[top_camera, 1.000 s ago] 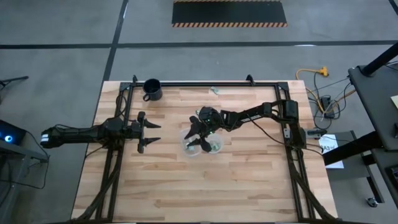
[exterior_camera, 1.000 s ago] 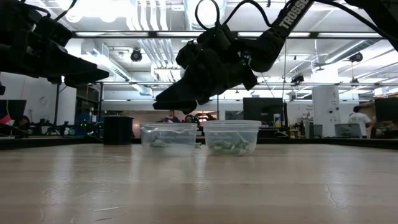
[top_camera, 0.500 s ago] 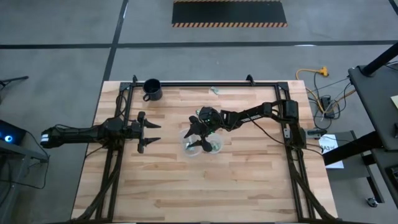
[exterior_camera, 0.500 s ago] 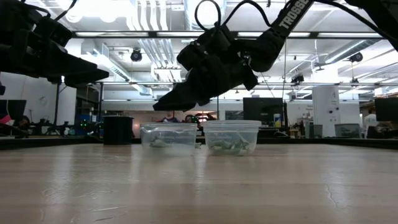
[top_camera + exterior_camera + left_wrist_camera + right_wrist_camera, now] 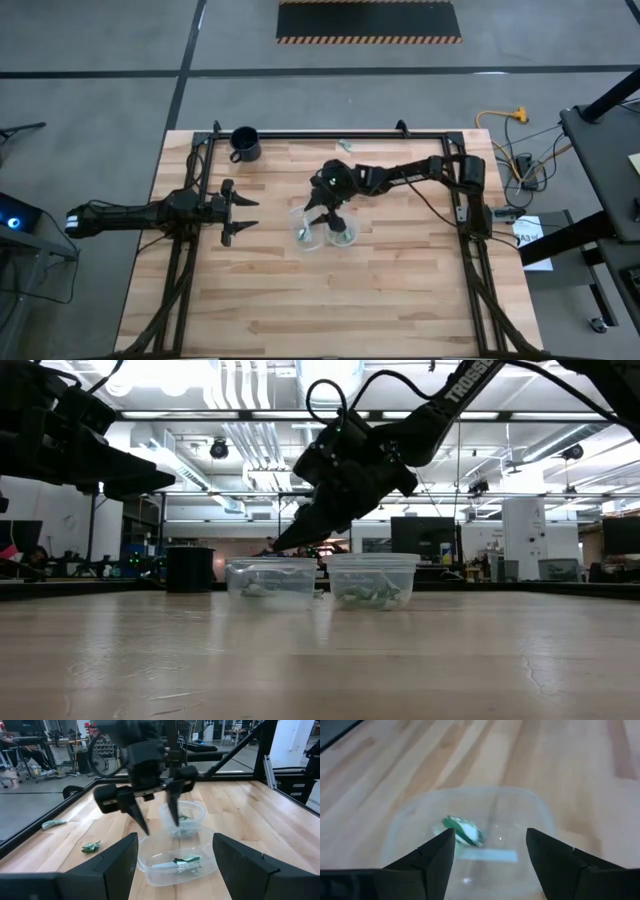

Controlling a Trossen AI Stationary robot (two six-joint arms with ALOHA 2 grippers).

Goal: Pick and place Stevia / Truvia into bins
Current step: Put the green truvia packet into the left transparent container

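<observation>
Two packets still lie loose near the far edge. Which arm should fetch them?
Right, probably. The right gripper hangs open and empty above the bins, nearer the loose packets than the left gripper, which waits open at the table's left side.

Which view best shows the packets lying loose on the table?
The left wrist view: two loose packets lie on the table outside the bins. The high view shows only one speck near the far rail. The low and right wrist views show none.
</observation>
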